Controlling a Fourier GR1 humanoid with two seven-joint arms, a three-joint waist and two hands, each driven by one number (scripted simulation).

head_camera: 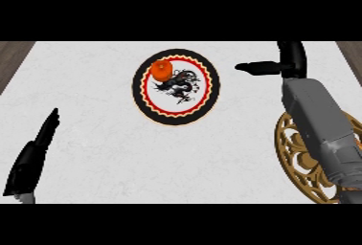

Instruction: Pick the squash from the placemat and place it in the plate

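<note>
Most of the view is being filled by a pale, white-grey marbled surface [92, 95], which is carrying everything else. A grey right forearm [318, 124] is stretching across its right side, coming in at the lower right corner and running up toward the far edge. Beneath that forearm a round, gold, openwork placemat [297, 158] is lying near the right edge, partly hidden by the arm and partly cut off by the view's border. Near the middle of the surface, a little toward the far side, a round plate [139, 93] with a black rim, a red and gold toothed ring and a white centre bearing a dark dragon figure is sitting well apart from the placemat. At the lower left the black left hand [34, 155] is resting near the edge with its fingers straight, together and pointing up, holding nothing. The black right hand [293, 60] is hovering to the right of the plate near the far edge, its fingers relaxed and apart, one digit pointing left toward the plate, and nothing is sitting between them. A small, rounded orange squash [161, 71] is lying on the plate's upper left part, inside the black rim, clear of both hands.
</note>
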